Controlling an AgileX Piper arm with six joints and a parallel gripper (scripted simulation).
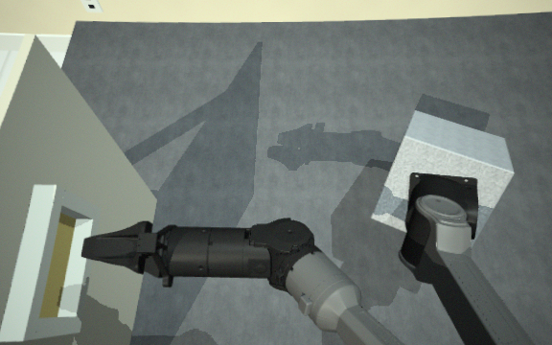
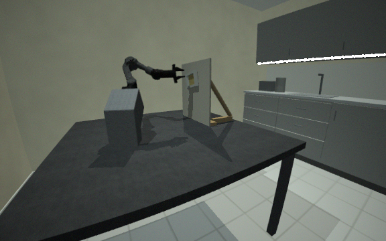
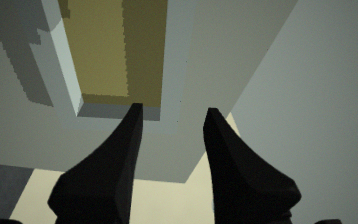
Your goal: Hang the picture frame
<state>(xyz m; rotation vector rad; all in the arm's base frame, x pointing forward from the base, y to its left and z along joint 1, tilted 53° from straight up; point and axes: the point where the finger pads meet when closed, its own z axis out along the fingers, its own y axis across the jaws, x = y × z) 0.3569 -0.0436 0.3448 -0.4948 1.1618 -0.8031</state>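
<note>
The picture frame, white with a yellow picture, sits against the grey wall panel. It also shows small in the exterior view and close up in the wrist view. My gripper reaches level at the frame's near side rail. In the wrist view the two dark fingers stand partly closed, one on each side of that rail near the frame's lower corner. I cannot tell whether they touch it. The screw is hidden behind the frame.
The wall panel stands upright on the dark table, held by a wooden brace behind it. The arm is mounted on a grey block at the right. Kitchen cabinets stand beyond the table.
</note>
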